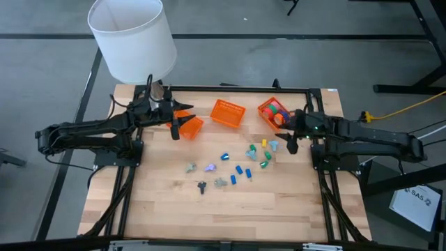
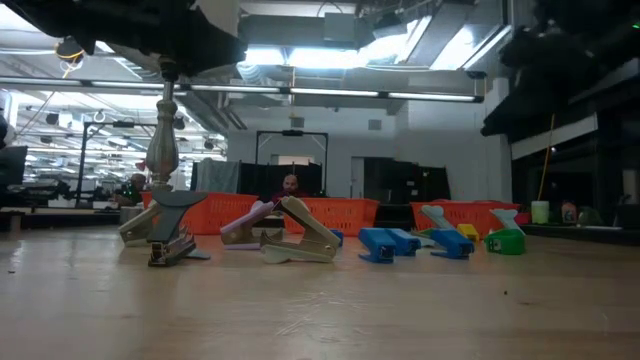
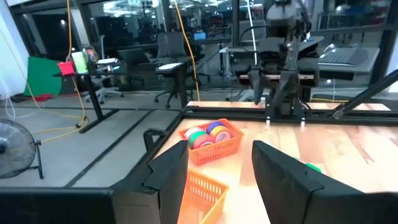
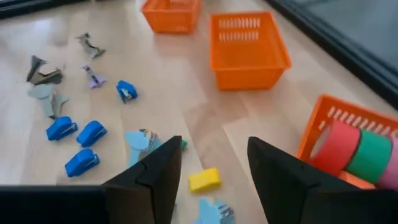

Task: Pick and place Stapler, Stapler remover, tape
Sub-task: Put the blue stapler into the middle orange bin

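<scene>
Wooden desk (image 1: pixel 160 216) with an office hall behind it carries everything; both sets of jaws stand spread and empty, the left gripper (image 1: pixel 174 125) at the far left basket (image 1: pixel 189 125), the right gripper (image 1: pixel 291 143) beside the far right basket (image 1: pixel 273 111), which already holds the tape rolls (image 4: pixel 357 152); small blue staplers (image 1: pixel 240 173) and grey staple removers (image 1: pixel 220 183) lie scattered mid-desk; tightly clustered pieces risk a double pick or a nudge.

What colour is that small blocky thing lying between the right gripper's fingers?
Yellow. The small block shows best in the right wrist view, on the wooden table between the open dark fingers.
</scene>
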